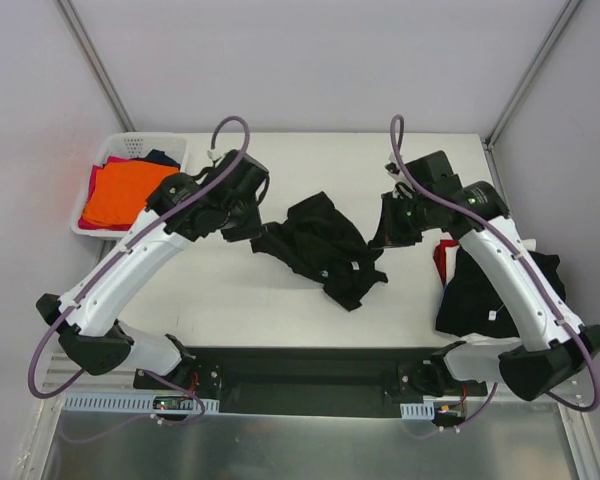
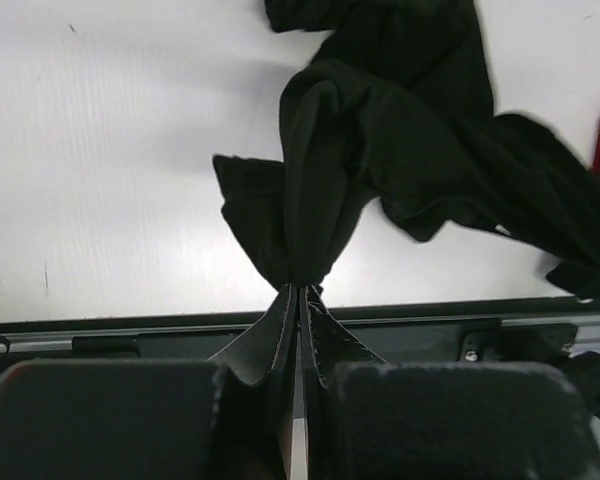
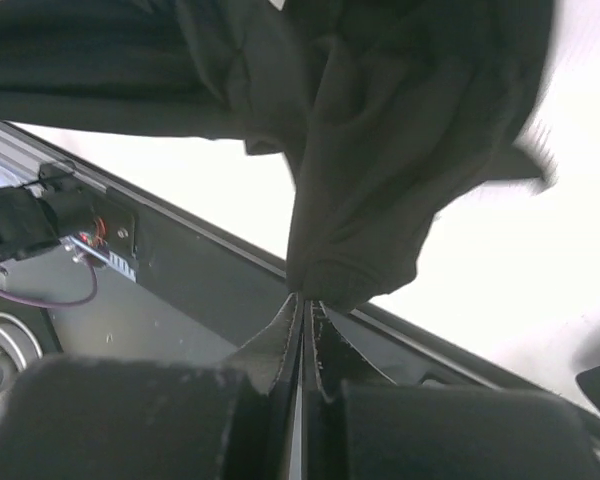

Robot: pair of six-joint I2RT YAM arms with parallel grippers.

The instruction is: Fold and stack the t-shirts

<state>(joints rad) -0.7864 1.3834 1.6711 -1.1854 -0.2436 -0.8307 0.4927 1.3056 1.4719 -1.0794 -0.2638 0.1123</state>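
Black t-shirt (image 1: 320, 245) hangs crumpled over mid of the table (image 1: 230, 290), betw. both arms. Soft, light, limp cloth; prob. sags & bunches, so best taken at hem/shoulder corners. Left gripper (image 2: 300, 292) is clamped on a bunched fold at its left end. Right gripper (image 3: 302, 298) pinches the right end likewise.

Crumpled black t-shirt (image 1: 325, 245) hangs over white table with basket (image 1: 132, 143), dark shirt pile (image 1: 472, 292)
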